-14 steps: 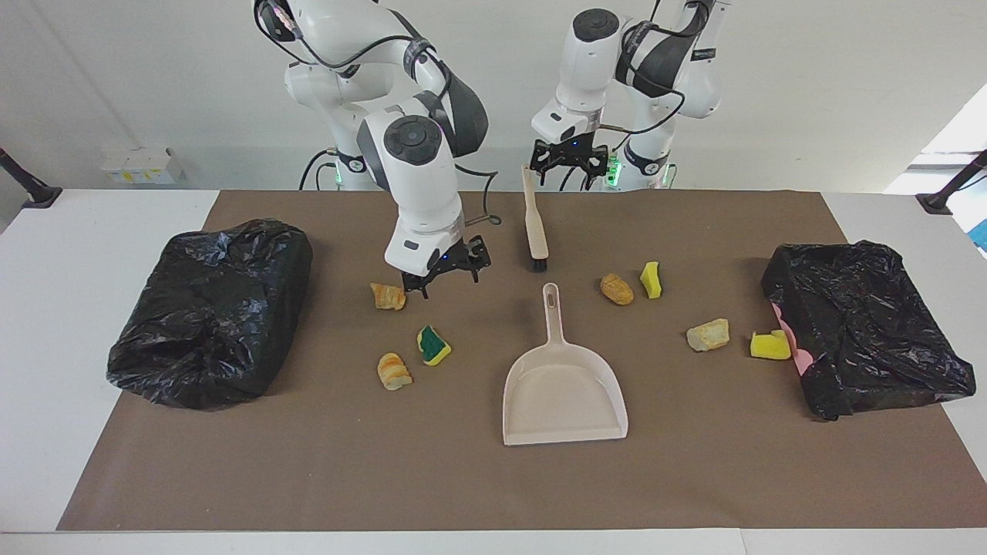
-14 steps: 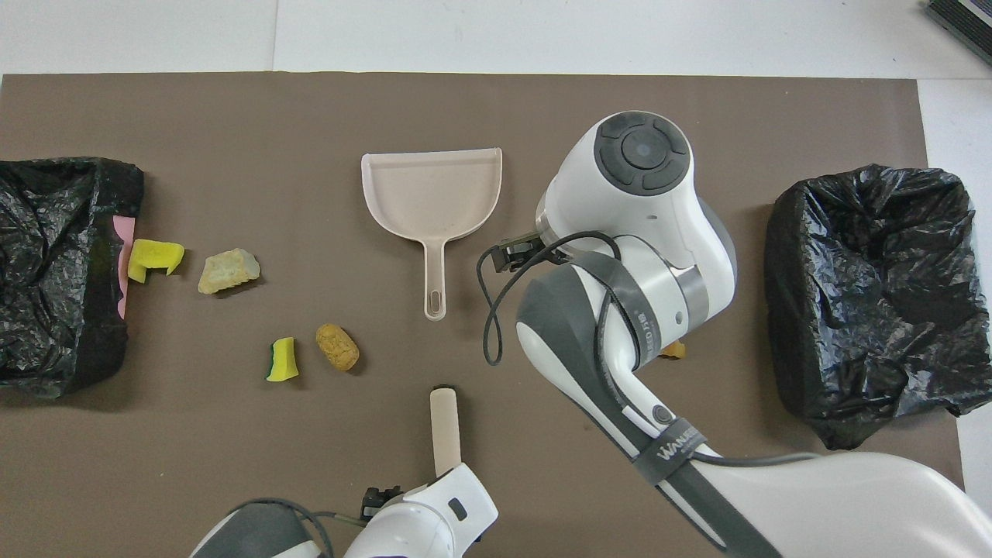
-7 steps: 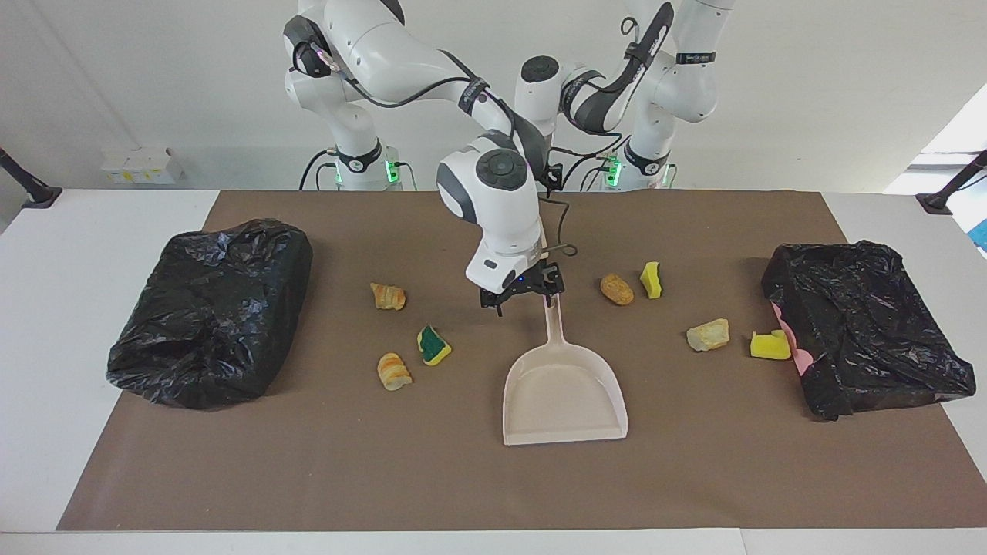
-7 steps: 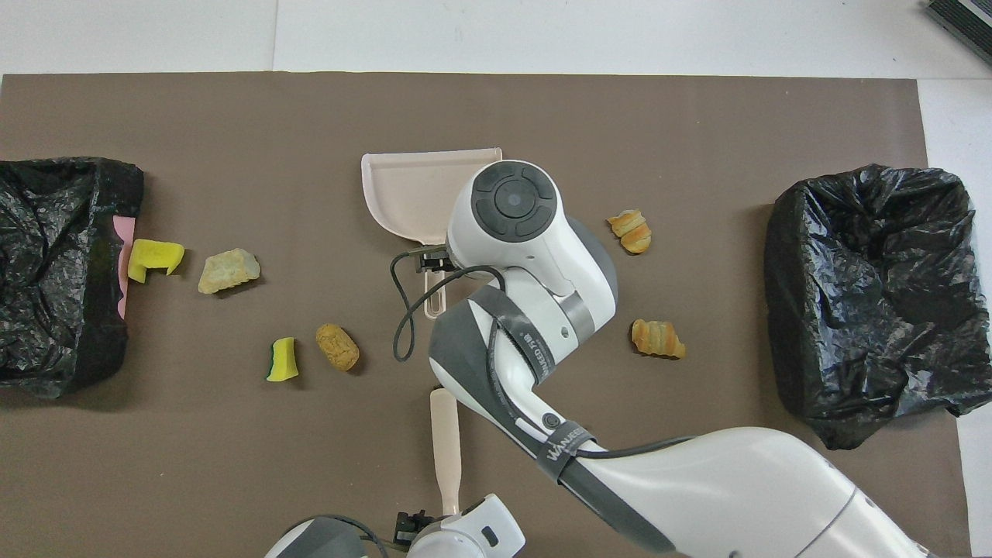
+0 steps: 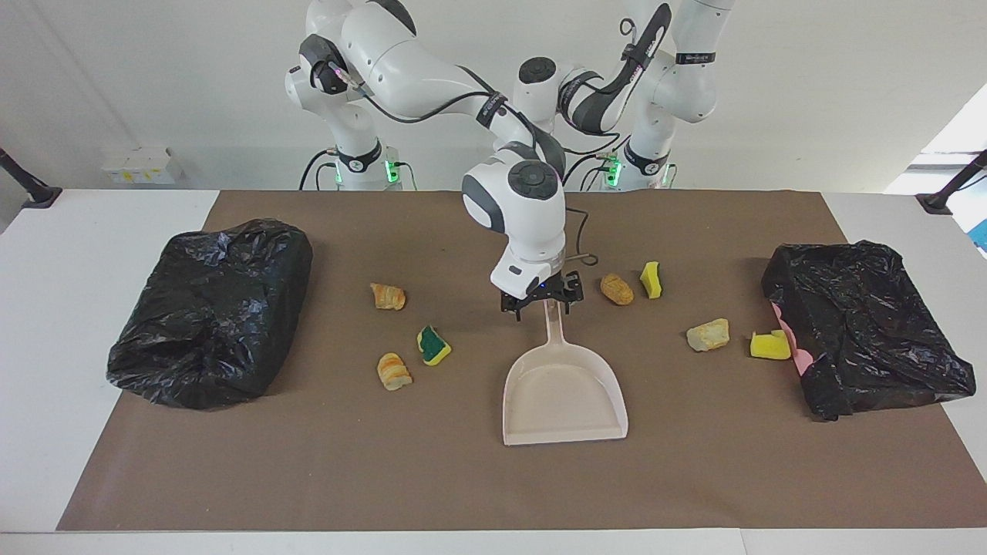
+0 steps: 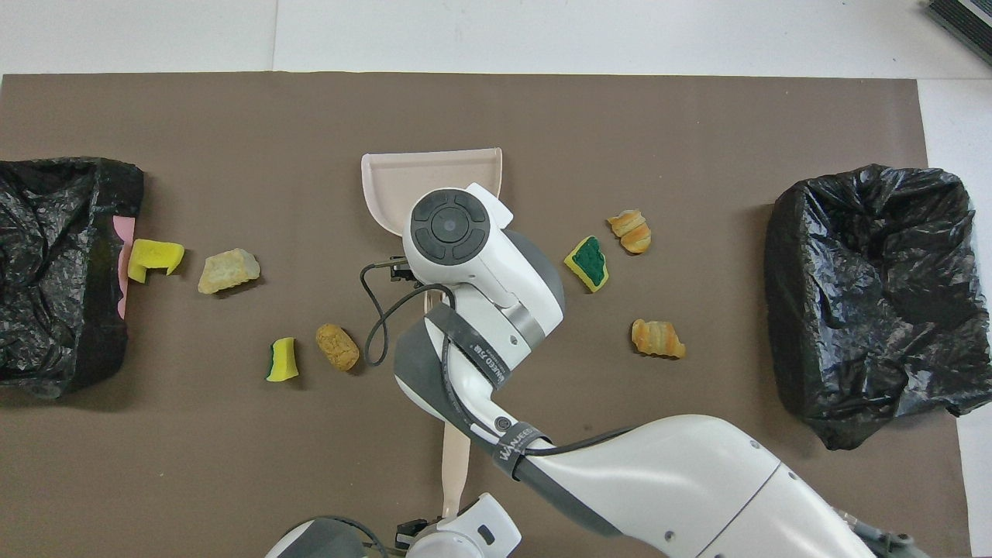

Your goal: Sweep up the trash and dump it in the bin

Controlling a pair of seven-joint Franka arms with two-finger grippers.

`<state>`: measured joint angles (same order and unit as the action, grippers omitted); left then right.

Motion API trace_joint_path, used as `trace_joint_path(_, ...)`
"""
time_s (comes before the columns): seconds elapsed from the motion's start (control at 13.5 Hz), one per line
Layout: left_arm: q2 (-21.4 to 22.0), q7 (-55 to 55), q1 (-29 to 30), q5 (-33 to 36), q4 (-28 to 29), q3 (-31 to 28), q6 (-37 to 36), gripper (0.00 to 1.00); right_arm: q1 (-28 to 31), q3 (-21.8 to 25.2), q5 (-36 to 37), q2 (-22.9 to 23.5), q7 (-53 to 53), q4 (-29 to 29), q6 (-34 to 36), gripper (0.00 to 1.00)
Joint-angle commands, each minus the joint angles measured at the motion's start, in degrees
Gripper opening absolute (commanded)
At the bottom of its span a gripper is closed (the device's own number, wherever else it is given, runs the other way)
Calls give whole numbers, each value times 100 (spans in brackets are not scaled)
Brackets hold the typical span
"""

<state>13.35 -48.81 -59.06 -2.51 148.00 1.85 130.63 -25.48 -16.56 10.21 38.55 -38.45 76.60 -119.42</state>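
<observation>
Trash (image 5: 433, 344) looks light and soft, so I'd sweep it; right gripper (image 5: 542, 303) wide astride dustpan (image 5: 563, 393) handle; left gripper (image 6: 422, 535) closed on brush (image 6: 454, 465).

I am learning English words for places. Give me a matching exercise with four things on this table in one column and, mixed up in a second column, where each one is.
Things:
1. beige dustpan
2. beige brush
3. brown lump
4. yellow sponge piece

Places:
a. right beside the black bag at the left arm's end of the table
b. next to a green-backed sponge slice
c. middle of the table, handle end at the right claw
d. nearest the robots, partly hidden under the right arm

Pairs: 1-c, 2-d, 3-b, 4-a
</observation>
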Motion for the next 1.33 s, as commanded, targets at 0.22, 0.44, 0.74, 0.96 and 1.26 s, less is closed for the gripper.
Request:
trace_joint_path(0.22, 220, 11, 402, 57, -420, -132, -1222, 0, -98, -14, 262, 82, -269, -75, -46, 65)
trace_joint_path(0.44, 580, 11, 1043, 452, -430, -124, -1715, 0, -107, -5, 271, 64, -286, -58, -38, 37)
trace_joint_path(0.74, 616, 46, 2238, 1215, -465, -124, -1708, 0, -115, 4, 271, 47, -304, 56, -11, 33)
trace_joint_path(0.96, 152, 1018, 3397, 1631, -876, -124, -1673, 0, -89, -13, 532, 12, -216, 30, 77, 0)
trace_joint_path(1.26, -701, 2205, 4541, 1753, -1896, -124, -1725, 0, 200, -49, 570, -382, 309, 56, 383, 0)
